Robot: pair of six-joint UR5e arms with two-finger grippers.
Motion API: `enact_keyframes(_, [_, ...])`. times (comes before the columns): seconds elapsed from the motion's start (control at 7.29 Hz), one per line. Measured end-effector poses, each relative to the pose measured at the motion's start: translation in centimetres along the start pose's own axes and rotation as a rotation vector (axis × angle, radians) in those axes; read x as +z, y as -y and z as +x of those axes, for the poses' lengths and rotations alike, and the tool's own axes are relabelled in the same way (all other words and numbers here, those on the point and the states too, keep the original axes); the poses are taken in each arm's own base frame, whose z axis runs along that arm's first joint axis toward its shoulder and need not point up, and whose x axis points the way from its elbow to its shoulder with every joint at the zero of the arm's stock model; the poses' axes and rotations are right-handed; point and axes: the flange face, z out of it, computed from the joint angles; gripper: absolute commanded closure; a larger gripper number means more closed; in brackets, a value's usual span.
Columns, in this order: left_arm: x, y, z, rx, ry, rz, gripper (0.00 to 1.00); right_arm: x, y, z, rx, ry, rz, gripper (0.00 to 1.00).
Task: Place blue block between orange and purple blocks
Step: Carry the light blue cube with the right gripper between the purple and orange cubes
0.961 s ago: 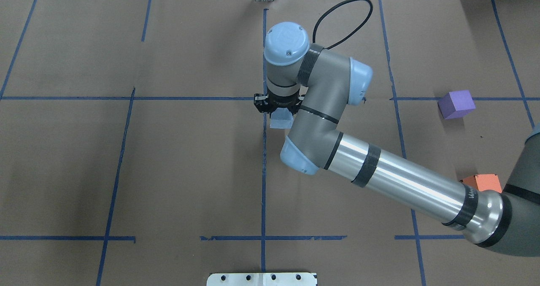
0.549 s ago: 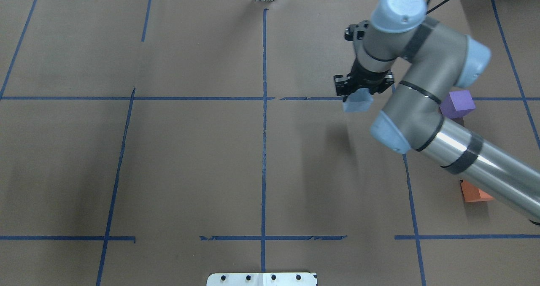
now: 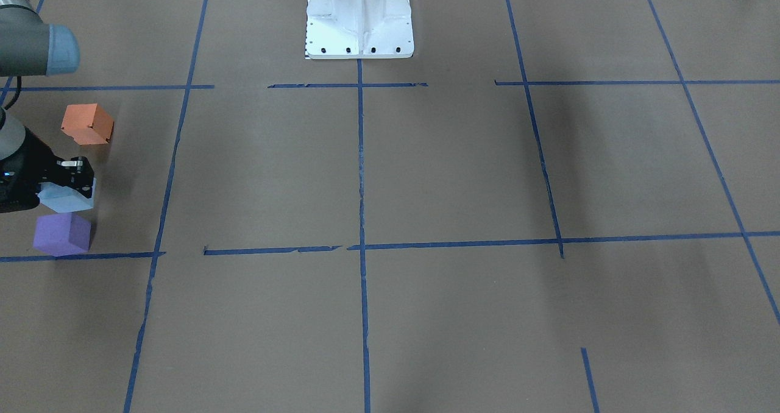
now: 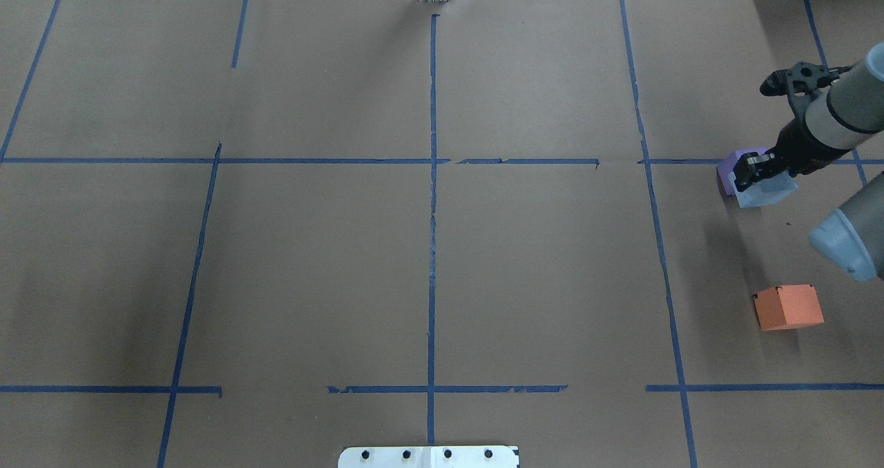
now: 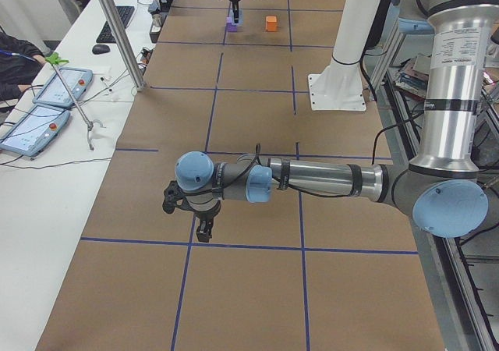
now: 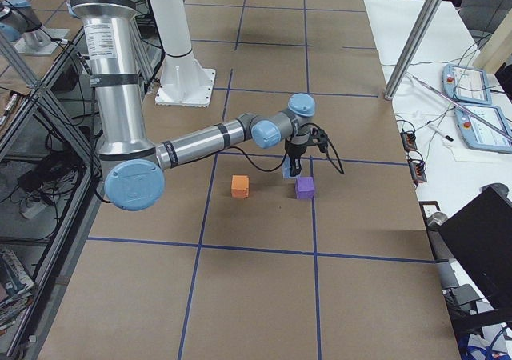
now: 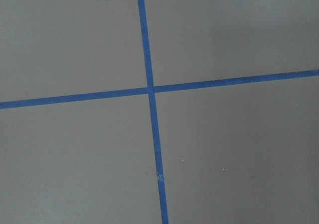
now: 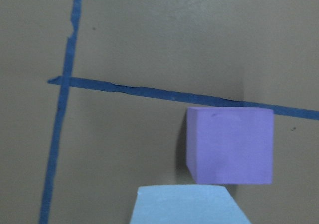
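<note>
My right gripper (image 4: 760, 178) is shut on the pale blue block (image 4: 765, 193) and holds it above the paper. In the overhead view the block overlaps the near side of the purple block (image 4: 728, 168). The orange block (image 4: 788, 307) lies nearer the robot, apart from both. In the front-facing view the blue block (image 3: 66, 198) hangs just above the purple block (image 3: 61, 234), with the orange block (image 3: 87, 123) beyond. The right wrist view shows the purple block (image 8: 230, 144) and the blue block's top (image 8: 187, 205). My left gripper (image 5: 204, 230) hovers over the table's left end; I cannot tell whether it is open or shut.
Brown paper with blue tape lines (image 4: 432, 178) covers the table. The white robot base plate (image 3: 359, 17) stands at the robot's side. The left wrist view shows only a tape cross (image 7: 150, 90). Operators' tablets (image 5: 66, 86) lie on a side table.
My right arm has swung from the table's middle to the right with the blue block, reaching the purple block. The orange block is uncovered again.
</note>
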Motion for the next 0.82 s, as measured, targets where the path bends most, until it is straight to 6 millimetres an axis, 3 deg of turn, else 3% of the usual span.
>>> enact_keyframes(0.27, [-0.1, 0.0, 0.0, -0.004, 0.000, 0.001, 0.00, 1.1, -2.0, 2.3, 0.052, -0.004, -0.006, 0.76])
enact_keyframes(0.69, [-0.1, 0.0, 0.1, -0.004, 0.000, 0.002, 0.00, 3.5, -3.6, 1.1, 0.108, 0.019, 0.005, 0.74])
enact_keyframes(0.82, [-0.1, 0.0, 0.0, -0.004, 0.000, 0.002, 0.00, 4.6, -4.2, 1.0, 0.107, 0.016, 0.006, 0.63])
